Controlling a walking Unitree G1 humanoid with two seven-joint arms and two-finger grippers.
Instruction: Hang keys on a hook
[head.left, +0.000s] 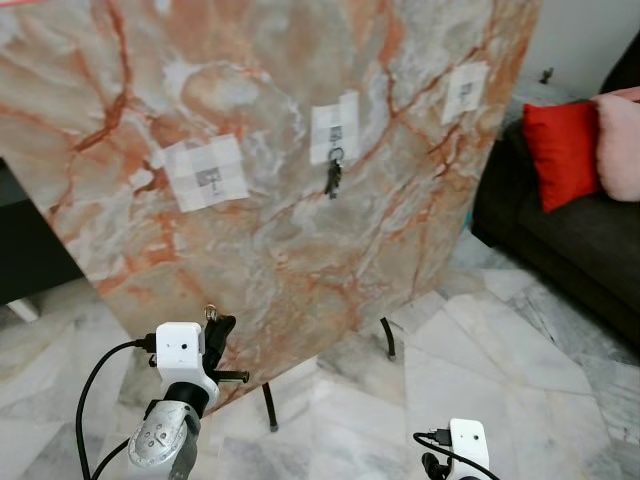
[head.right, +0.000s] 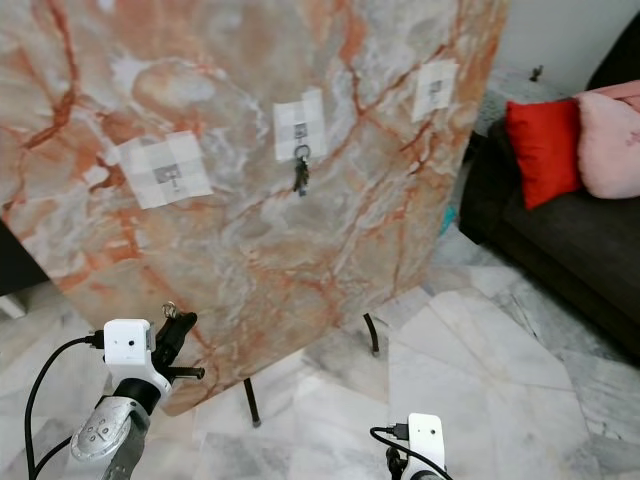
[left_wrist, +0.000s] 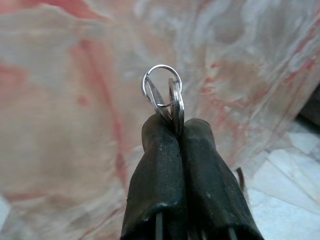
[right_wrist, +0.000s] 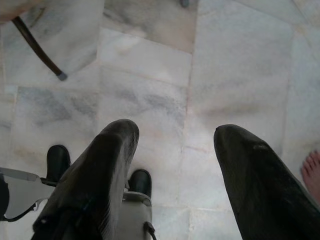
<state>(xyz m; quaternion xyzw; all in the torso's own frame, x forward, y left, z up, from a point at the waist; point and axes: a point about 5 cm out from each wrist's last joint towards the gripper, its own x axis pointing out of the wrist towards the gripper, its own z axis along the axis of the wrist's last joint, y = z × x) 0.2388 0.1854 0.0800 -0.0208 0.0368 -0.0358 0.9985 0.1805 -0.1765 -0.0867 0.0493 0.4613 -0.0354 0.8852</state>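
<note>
Two black fingers of the left gripper (left_wrist: 177, 131) pinch the keys (left_wrist: 170, 102) by their blades, ring upward, low before the marble board (head.left: 280, 230). Another key set (head.left: 333, 176) hangs from the board's middle hook (head.left: 336, 150). Below the board, the right gripper (right_wrist: 175, 145) hangs with jaws spread above the floor (right_wrist: 150, 100).

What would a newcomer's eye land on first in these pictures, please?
The big orange-veined marble board leaning on thin black legs, with a bunch of keys already hanging from its middle white patch. Low on the robot's left, the left tool pinches a key ring; a red cushion sits right.
</note>
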